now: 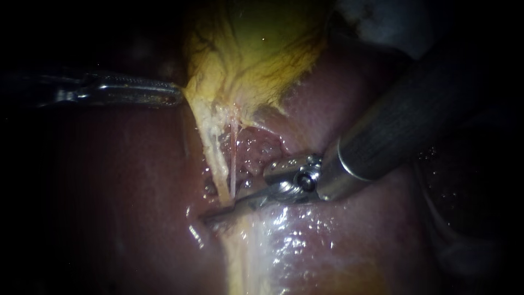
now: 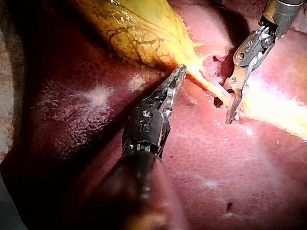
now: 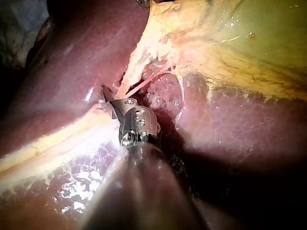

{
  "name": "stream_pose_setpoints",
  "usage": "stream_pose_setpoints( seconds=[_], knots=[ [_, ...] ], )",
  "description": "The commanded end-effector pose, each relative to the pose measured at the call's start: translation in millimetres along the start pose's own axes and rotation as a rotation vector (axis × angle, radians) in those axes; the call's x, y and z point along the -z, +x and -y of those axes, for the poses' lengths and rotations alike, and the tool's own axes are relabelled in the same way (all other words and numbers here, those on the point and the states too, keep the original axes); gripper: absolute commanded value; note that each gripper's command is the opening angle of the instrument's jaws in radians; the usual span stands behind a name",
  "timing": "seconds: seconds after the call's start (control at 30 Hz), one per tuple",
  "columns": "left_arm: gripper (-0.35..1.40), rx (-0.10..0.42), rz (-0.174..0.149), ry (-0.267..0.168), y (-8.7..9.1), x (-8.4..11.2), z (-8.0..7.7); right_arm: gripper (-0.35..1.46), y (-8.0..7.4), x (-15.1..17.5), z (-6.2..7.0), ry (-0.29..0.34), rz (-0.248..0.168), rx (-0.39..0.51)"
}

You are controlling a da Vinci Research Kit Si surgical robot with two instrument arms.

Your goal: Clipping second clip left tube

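- Left instrument [image 1: 177, 97]: jaws are closed on the gallbladder [image 1: 256, 49] edge.
- Left tube [image 1: 214, 155] is stretched below the gallbladder, with a thin pink tube [image 1: 233, 158] just beside it.
- Right instrument [image 1: 218, 214] is laid across their lower ends; whether it is open or closed cannot be told.
- Liver [image 1: 120, 180] is seen all around; tissue right of the tubes is hidden by the right shaft.

Left instrument [image 1: 176, 97] holds gallbladder [image 1: 256, 49]; right instrument [image 1: 221, 213] at tube [image 1: 218, 164] base.
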Motion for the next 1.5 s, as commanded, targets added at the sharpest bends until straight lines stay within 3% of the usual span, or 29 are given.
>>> stream_pose_setpoints(
  seconds=[0.03,0.23,0.43,0.7,1.03,1.5],
  knots=[
    [-0.35,0.000,0.000,0.000,0.0,0.0,0.0,0.04,0.0,0.0,0.0,0.000,-0.001,0.006],
    [-0.35,0.000,0.000,0.000,0.0,0.0,0.0,0.42,0.2,0.3,0.0,0.005,-0.008,0.068],
    [-0.35,0.000,0.000,0.000,0.0,0.1,0.0,0.59,0.4,0.5,-0.2,0.060,-0.081,0.125],
    [-0.35,0.000,0.000,0.000,0.0,0.1,0.0,0.60,0.1,1.9,-0.6,0.072,-0.083,0.166],
    [-0.35,0.000,0.000,0.001,0.1,0.2,0.0,0.60,0.7,5.8,-1.9,0.085,-0.102,0.165],
    [-0.35,0.000,0.000,0.000,0.1,0.2,0.0,0.60,0.6,10.2,-2.6,0.086,-0.119,0.175]
  ],
)
